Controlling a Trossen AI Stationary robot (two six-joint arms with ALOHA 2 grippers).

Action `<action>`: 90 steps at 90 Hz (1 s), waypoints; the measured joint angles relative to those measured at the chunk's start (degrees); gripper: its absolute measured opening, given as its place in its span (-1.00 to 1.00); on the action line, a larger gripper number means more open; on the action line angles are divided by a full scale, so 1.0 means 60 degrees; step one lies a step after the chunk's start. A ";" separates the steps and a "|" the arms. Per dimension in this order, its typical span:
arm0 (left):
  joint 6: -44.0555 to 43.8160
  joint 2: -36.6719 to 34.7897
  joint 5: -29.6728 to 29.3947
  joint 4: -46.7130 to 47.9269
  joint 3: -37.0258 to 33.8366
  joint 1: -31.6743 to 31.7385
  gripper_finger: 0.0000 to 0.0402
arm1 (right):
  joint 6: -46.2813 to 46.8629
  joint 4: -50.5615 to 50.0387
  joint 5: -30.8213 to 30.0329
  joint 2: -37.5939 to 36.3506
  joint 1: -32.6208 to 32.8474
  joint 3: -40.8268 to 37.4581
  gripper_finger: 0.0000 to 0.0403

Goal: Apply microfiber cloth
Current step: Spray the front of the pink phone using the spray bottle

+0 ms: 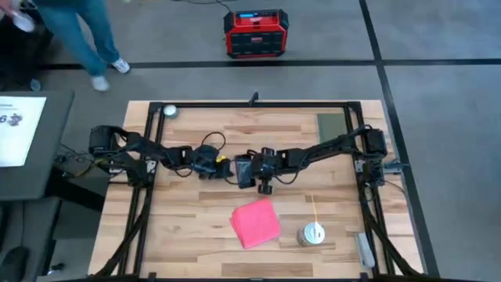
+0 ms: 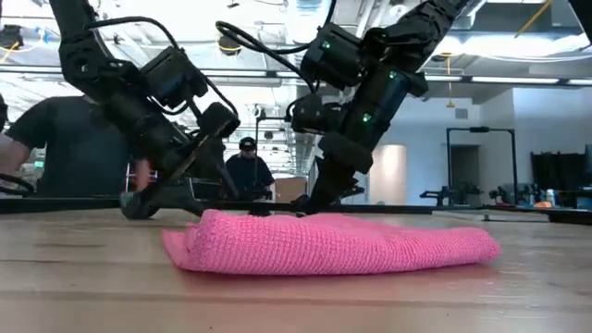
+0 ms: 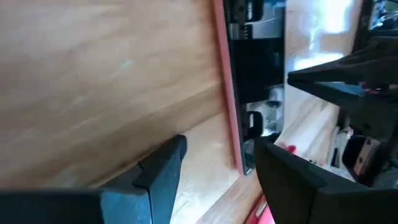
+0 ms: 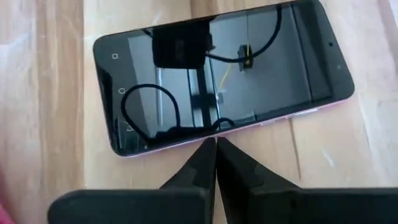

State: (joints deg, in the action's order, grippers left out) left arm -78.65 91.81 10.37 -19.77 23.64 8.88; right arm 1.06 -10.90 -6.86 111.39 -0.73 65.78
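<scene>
The soft pink microfiber cloth (image 1: 256, 222) lies folded flat on the wooden surface (image 1: 188, 227), near the front edge and apart from both arms. A small round silver tin (image 1: 313, 234) sits just beside it. Farther back, in the middle, a flat phone with a shiny black face and pale pink rim (image 4: 221, 81) lies on the wood. The right tool (image 4: 216, 149) has its fingers pressed together at the phone's long edge. The left tool (image 3: 214, 163) is spread wide, close beside the phone's edge, holding nothing.
</scene>
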 joint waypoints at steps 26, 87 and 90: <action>0.0219 0.0030 0.0236 0.0123 0.0186 0.0560 -0.10 | -0.0069 0.0175 -0.0082 -0.0004 -0.0015 0.0000 -1.00; 0.0845 0.1555 0.0928 -0.0926 0.1353 0.0781 -0.10 | -0.0186 0.0104 -0.0064 0.0232 -0.0400 -0.0069 -1.00; 0.1073 0.1684 0.1211 -0.0877 0.1502 0.0768 -0.10 | -0.0185 -0.0025 -0.0022 0.0222 -0.0413 -0.0055 -1.00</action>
State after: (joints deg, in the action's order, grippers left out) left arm -72.21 101.91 17.64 -25.03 32.65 13.49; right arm -0.05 -11.04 -7.00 112.73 -3.21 65.45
